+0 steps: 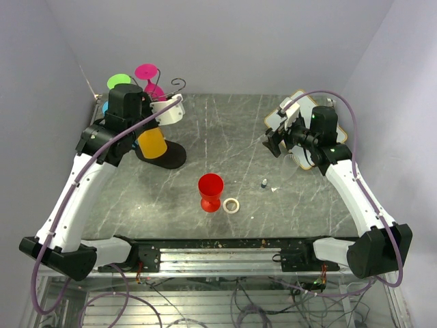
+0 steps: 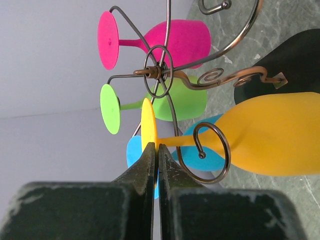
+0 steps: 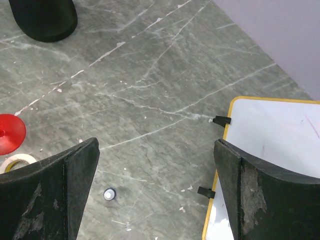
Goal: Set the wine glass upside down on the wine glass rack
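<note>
- The yellow wine glass (image 2: 270, 135) is at the wine glass rack (image 1: 174, 156), upper left of the top view. It is upside down, with the bowl hanging just beside the rack's black oval base.
- In the left wrist view its long axis runs left to right. The foot (image 2: 148, 120) is edge-on at centre and the bowl is at the right, toward the surface (image 1: 232, 137).
- The left arm's fingers (image 2: 142, 172) are pressed together, tips meeting the foot's lower rim; they appear to pinch it.
- The stem crosses the top of a curled wire loop (image 2: 229, 155). I cannot tell whether it sits inside the curl.
- Judgement: the next move turns on settling the stem into that loop, so the foot catches on the wire before release.
- The right arm's fingers (image 3: 60, 190) are spread wide and hold nothing, by a whiteboard (image 3: 280, 135) well apart from the rack. The left arm is far nearer.
- A red wine glass (image 1: 211, 190) stands upright at lower centre of the top view.
</note>
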### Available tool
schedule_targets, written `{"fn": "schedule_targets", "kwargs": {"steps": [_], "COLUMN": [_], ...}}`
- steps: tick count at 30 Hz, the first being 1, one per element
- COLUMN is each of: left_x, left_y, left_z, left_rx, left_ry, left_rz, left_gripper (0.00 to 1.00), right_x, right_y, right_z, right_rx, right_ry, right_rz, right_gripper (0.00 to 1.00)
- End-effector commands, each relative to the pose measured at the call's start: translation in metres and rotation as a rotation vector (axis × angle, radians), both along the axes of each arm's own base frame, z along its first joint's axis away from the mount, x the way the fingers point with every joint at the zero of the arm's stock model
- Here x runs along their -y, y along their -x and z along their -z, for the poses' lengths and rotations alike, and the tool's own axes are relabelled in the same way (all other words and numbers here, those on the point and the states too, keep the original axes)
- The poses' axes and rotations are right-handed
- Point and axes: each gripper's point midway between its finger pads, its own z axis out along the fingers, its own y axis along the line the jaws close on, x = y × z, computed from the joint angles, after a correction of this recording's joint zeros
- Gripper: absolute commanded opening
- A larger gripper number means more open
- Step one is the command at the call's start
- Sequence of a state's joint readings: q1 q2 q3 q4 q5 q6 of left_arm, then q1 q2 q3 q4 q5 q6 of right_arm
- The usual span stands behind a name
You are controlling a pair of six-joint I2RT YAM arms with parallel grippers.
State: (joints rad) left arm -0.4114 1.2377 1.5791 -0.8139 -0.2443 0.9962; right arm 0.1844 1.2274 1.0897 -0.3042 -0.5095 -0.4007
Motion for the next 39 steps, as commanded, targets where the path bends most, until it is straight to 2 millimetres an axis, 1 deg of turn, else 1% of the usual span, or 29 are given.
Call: {"fn": "schedule_targets", "kwargs": {"steps": [1, 11, 19, 26, 30, 34, 39], "left_x": [-0.005, -0.001, 0.005, 0.011, 0.018, 0.026, 0.032], "left_y": [0.014, 0.027, 0.038, 0.043, 0.042, 0.037, 0.029], "left_z": [-0.017, -0.017, -0.011, -0.015, -0.014, -0.013, -0.009], "left_rx": [0.026, -0.003, -0.042, -0.040, -0.042, -0.037, -0.035], "left_ry": [-0.019, -0.048, -0.060, -0.042, -0.021, 0.007, 0.013], "left_rz": [0.009, 0.080, 0.151, 0.200, 0.227, 0.247, 0.254], "left_gripper": [0.07, 0.07, 0.07, 0.07, 0.07, 0.07, 0.12], "right_x": [0.001, 0.001, 0.001, 0.001, 0.001, 0.000, 0.001], "right_y": [0.001, 0.002, 0.002, 0.003, 0.003, 0.004, 0.003], "right_z": [0.002, 0.002, 0.004, 0.006, 0.007, 0.009, 0.010], "right_rx": [-0.003, 0.000, -0.009, -0.015, -0.021, -0.028, -0.032], "right_ry": [-0.004, -0.003, -0.001, -0.001, -0.001, -0.002, -0.003], "right_rz": [-0.008, -0.015, -0.019, -0.024, -0.027, -0.030, -0.028], "right_gripper": [0.98, 0.98, 0.98, 0.98, 0.98, 0.98, 0.98]}}
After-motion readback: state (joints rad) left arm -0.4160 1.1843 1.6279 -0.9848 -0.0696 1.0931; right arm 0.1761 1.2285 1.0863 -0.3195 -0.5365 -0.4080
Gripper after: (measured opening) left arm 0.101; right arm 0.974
